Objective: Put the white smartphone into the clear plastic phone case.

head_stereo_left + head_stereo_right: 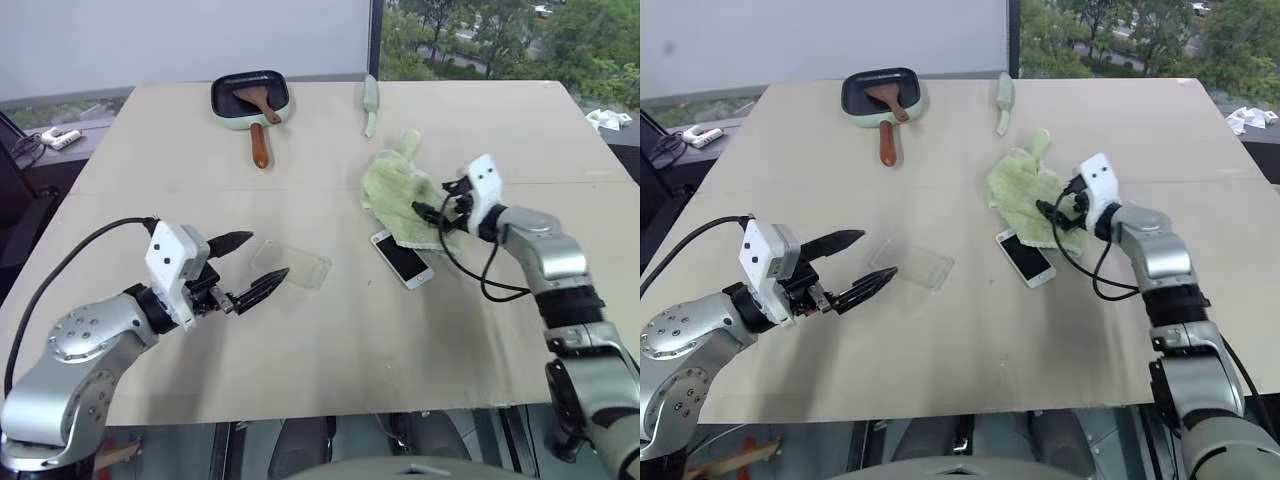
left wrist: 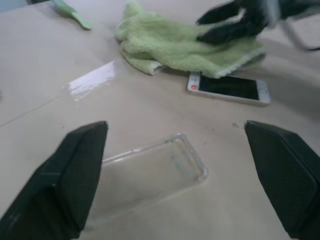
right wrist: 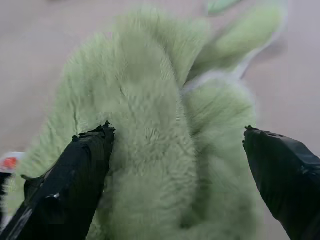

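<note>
- The white smartphone (image 1: 402,259) lies flat on the desk (image 1: 330,350), screen up, its far end tucked just under the edge of a green cloth (image 1: 397,195).
- The clear plastic phone case (image 1: 291,264) lies empty at 9 o'clock from the phone, well apart from it.
- The left gripper (image 1: 248,268) hovers just at 8 o'clock of the case, fingers spread wide, holding nothing.
- The right gripper (image 1: 436,215) sits over the cloth at 1 o'clock from the phone, fingers (image 3: 75,180) apart, gripping nothing.
- A green pan (image 1: 250,98) holding a wooden spatula (image 1: 257,108) stands at 12 o'clock, far across the desk.
</note>
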Motion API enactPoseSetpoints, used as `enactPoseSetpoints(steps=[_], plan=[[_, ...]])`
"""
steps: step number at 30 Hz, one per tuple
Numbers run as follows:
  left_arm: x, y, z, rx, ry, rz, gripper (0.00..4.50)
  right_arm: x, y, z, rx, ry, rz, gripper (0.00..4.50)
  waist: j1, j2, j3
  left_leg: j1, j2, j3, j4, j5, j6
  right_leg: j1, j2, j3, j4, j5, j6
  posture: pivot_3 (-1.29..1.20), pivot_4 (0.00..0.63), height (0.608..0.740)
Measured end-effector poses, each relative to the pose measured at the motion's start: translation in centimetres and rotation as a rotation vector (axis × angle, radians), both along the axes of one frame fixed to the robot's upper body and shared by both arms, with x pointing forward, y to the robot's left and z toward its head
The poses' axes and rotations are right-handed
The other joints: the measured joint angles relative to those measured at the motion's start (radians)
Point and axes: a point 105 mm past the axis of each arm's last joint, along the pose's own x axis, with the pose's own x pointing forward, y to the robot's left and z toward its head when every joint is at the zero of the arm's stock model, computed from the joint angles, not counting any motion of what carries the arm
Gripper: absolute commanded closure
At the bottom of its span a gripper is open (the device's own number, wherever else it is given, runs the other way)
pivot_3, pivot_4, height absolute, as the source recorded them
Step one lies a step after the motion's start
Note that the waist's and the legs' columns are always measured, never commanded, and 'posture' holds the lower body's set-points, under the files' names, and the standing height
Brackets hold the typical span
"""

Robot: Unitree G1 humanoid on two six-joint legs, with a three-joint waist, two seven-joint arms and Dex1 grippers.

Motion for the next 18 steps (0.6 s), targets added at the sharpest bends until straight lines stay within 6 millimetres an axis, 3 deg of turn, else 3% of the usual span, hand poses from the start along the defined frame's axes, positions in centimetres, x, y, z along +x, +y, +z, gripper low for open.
enactPoseSetpoints(steps=[8,15,18], plan=[[-0.5,-1.3,1.3,-0.045,-0.032,-0.075,0.00,0.2,0.0,-0.7,-0.036,0.037,0.026,4.48,-0.001,0.000,0.000,0.001,0.000,-0.001,0.000,-0.002,0.003,0.000,0.000,0.000,0.002,0.000,0.000,0.00,0.150,0.740],[-0.6,-2.0,1.9,-0.075,-0.043,-0.123,0.00,0.6,-0.4,-0.4,-0.027,0.013,-0.002,4.48,-0.001,0.000,0.000,0.001,-0.001,-0.002,0.000,-0.001,0.002,0.001,0.000,-0.001,0.003,0.000,0.000,0.00,0.150,0.740],[-0.5,-2.7,2.0,-0.083,-0.042,-0.152,0.00,1.9,-2.9,1.1,-0.010,-0.037,-0.131,4.48,-0.001,0.001,0.001,0.001,-0.002,-0.001,0.000,-0.001,0.002,0.001,0.000,0.000,0.002,0.000,0.000,0.00,0.150,0.740]])
